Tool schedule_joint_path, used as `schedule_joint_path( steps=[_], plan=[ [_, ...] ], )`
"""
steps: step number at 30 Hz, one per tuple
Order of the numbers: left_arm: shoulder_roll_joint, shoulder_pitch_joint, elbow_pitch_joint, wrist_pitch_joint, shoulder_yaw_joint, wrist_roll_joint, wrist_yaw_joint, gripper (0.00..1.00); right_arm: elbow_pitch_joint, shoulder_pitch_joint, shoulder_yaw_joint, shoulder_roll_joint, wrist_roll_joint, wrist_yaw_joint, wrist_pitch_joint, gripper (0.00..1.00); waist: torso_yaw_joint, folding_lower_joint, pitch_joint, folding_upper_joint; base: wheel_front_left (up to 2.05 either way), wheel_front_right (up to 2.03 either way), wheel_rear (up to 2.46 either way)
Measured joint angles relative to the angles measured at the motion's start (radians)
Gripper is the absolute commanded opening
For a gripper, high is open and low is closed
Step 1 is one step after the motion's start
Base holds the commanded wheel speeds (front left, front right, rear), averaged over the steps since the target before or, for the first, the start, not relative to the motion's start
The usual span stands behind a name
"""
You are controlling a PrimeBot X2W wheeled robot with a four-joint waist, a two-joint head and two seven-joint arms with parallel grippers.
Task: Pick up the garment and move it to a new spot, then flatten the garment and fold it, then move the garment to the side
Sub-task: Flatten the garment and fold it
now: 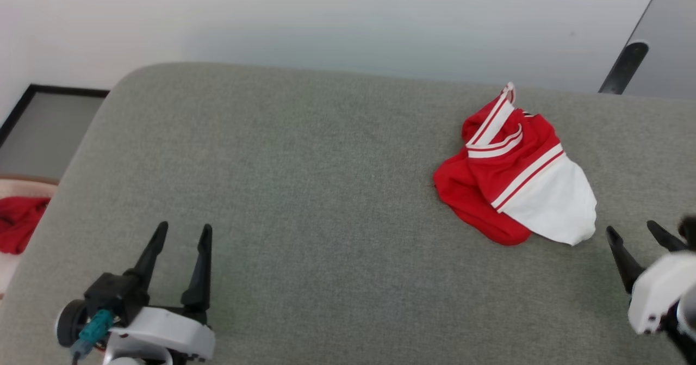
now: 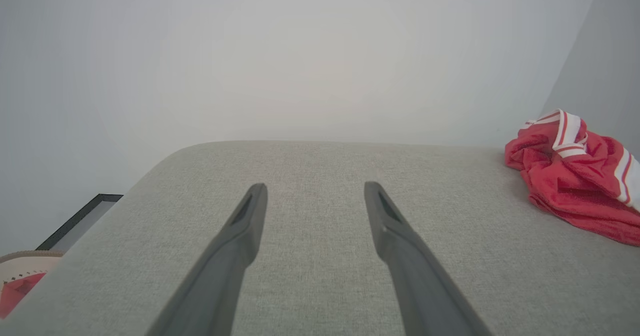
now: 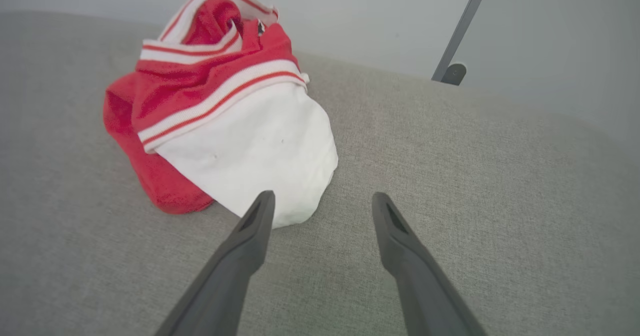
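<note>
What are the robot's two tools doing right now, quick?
Left tool: open, holding nothing.
Right tool: open, empty, near the crumpled red-and-white fabric jersey.

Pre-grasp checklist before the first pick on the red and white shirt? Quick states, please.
1. Right claw open: ok.
2. Left claw open, holding nothing: ok.
3. Garment crumpled on the grey cushion, touched by neither claw: ok.
4. Right claw centred on garment: not ok. In the right wrist view the white panel sits left of the claw's gap.
5. Room on the cushion for a new spot: ok.
6. How the layers tangle underneath: cannot tell.
</note>
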Motion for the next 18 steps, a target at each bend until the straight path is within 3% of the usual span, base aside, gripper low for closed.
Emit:
schedule_joint_path(
  steps=[4,8,13,18],
  plan=[
    [-0.027,-0.019,0.003,0.000,-0.001,0.011,-0.011,1.00,0.032,-0.095,0.062,-0.076,0.055,0.000,0.263,1.00,0.012,0.0000,0.028,0.0000,0.00,0.00,0.00],
    [-0.049,-0.049,0.005,0.000,0.002,0.024,-0.025,1.00,0.034,-0.198,0.063,-0.099,0.086,0.000,0.462,1.00,0.027,0.0000,0.068,0.0000,0.00,0.00,0.00],
    [-0.074,-0.098,0.018,0.000,0.003,0.038,-0.042,1.00,0.061,-0.280,0.042,-0.095,0.047,0.000,0.597,1.00,0.048,0.0001,0.130,0.0000,0.00,0.00,0.00],
    [-0.098,-0.127,0.030,0.000,0.013,0.053,-0.052,1.00,0.077,-0.283,0.043,-0.072,0.040,0.000,0.660,1.00,0.075,0.0000,0.181,0.0000,0.00,0.00,0.00]
  ],
)
